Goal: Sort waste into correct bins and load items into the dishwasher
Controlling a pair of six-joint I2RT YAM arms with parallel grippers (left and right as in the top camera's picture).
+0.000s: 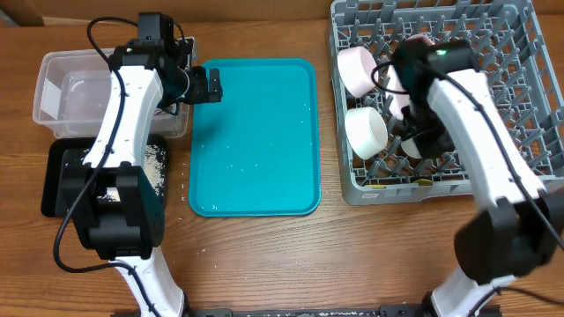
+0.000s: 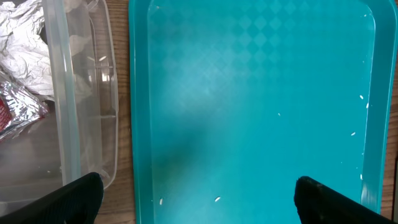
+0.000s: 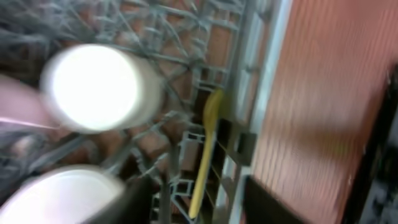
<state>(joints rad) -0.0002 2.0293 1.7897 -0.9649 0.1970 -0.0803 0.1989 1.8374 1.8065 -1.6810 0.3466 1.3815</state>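
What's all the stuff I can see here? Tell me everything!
Table: one, brown, under everything.
Tub: one, clear, back left.
Wrapper: one, silver and red, in tub.
Black tray: one, front left.
Rice: many grains, white, on both trays.
Teal tray: one, middle.
Rack: one, grey, right.
Dishes: at least three, white-pink, in rack.
Spoon: one, yellow, in rack.
Left gripper: one, black, open over teal tray.
Right gripper: one, black, open over spoon.

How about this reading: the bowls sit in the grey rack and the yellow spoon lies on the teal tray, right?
No. The spoon lies in the rack too, as the right wrist view shows. The bowls do sit in the rack.
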